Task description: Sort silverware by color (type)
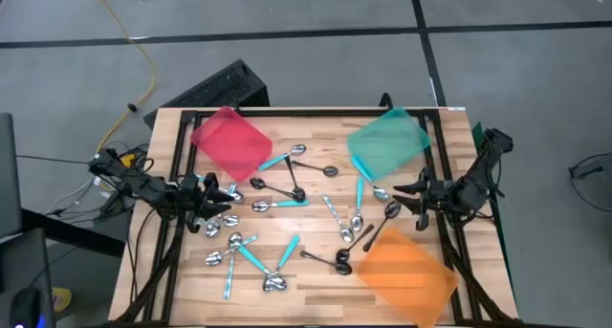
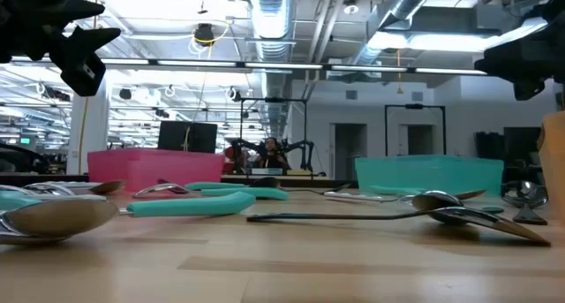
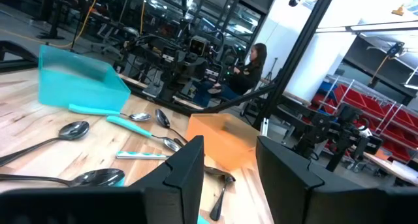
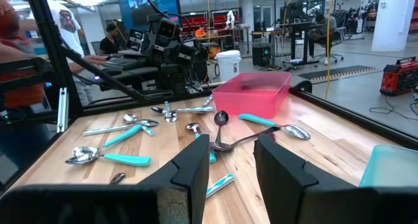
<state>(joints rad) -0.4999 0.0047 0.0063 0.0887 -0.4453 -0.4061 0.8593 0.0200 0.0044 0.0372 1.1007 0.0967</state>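
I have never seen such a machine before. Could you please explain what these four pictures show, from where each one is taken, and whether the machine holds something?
This is a robot with two dark arms at a wooden table. One picture looks straight down from above, one looks level across the table top, and two come from cameras on the arms' wrists.

Each arm ends in a two-finger gripper. From above, the left gripper is at the table's left side and the right gripper at its right side. Both are open and hold nothing.

Many small spoons lie scattered on the table: all silver, silver with teal handles, and black. Three coloured trays also stand there: a red tray, a teal tray and an orange tray. No spoon shows inside a tray.
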